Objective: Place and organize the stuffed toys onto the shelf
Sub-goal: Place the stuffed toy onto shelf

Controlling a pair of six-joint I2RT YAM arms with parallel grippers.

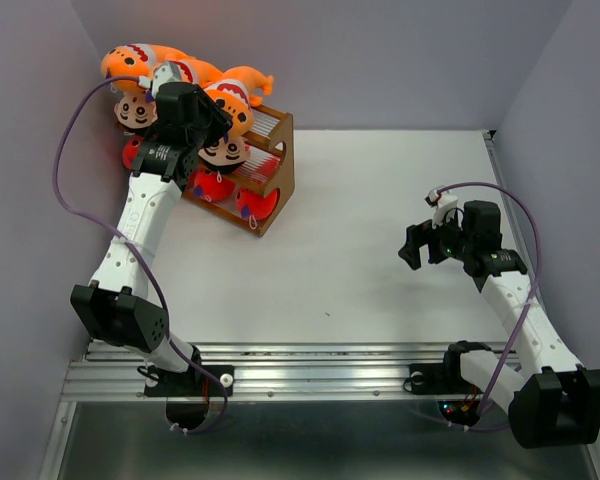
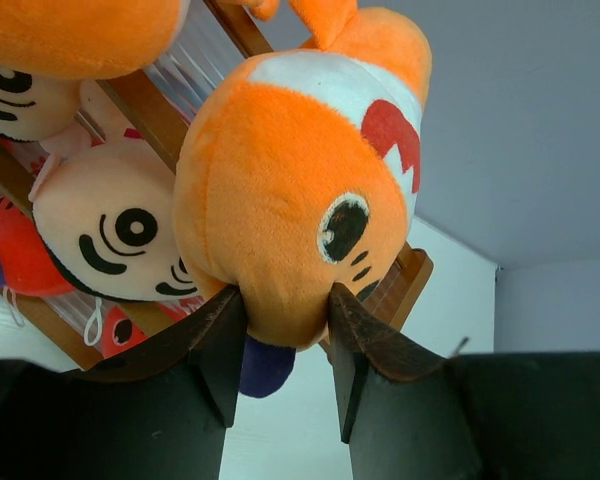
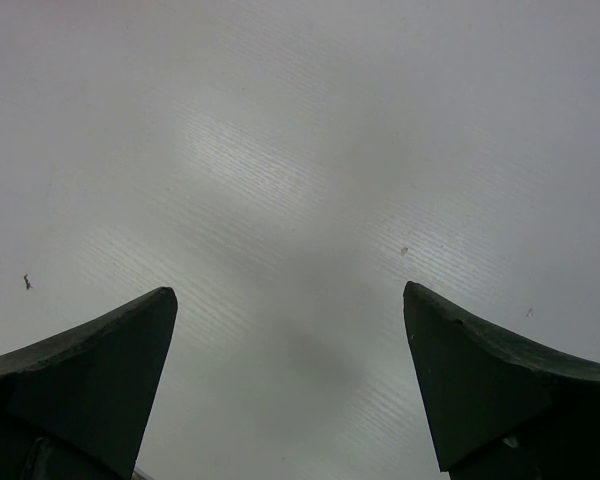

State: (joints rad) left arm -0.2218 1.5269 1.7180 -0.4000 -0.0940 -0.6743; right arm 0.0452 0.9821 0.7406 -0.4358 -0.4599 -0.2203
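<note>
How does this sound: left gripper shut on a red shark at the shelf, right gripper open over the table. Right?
Not quite. The shark in the left gripper is orange, not red; the left wrist view shows it clamped there. The rest holds: it is at the shelf, and the right gripper is open over the table.

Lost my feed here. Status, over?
Left gripper shut on orange shark, at the shelf. Right gripper open, empty, over the table. Shelf crowded with other toys.
</note>
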